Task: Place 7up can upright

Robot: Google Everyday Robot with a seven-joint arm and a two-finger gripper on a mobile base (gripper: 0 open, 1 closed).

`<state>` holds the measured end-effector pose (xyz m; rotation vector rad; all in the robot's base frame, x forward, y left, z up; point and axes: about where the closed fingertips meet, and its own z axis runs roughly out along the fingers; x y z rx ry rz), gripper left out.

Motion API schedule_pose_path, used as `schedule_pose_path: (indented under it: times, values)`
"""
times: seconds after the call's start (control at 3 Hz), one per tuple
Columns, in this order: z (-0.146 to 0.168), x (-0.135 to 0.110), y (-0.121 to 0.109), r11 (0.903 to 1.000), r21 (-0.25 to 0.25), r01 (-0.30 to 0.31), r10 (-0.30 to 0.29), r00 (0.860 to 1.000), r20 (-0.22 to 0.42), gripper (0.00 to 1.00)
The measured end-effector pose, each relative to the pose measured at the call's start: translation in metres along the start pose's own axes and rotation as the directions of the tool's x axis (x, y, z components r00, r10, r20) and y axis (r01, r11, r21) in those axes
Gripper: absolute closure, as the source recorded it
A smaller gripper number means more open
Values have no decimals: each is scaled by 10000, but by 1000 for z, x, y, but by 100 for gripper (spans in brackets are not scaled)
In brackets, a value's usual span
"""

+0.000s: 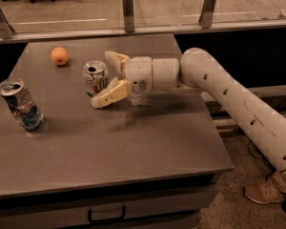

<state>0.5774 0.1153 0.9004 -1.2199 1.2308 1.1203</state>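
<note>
7up can, small silver-white aluminium with green lettering, stands upright on grey tabletop, far half, opened end up. Cream 2-finger gripper reaches in from right, jaws spread wide, released. Can sits at their mouth, near finger just beside its base. Round orange fruit behind-left of can. Blue-red labelled can upright, well apart, at left edge.

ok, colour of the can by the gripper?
The 7up can is silver-white with green print, camera view; gripper open beside it.
</note>
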Motion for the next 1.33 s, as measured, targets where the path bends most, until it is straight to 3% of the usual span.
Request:
schedule_pose_path:
  times: [0.33, 0.67, 1.0, 1.33]
  values:
    - [-20, -9, 1, 9998, 154, 132, -118, 9964, -836, 0]
    - [-64, -28, 0, 9939, 1026, 413, -198, 9791, -2023, 0]
    - [-103, -47, 2, 9677, 2448, 609, 131, 9571, -2896, 0]
    - [-103, -55, 3, 9624, 2625, 694, 116, 9554, -2952, 0]
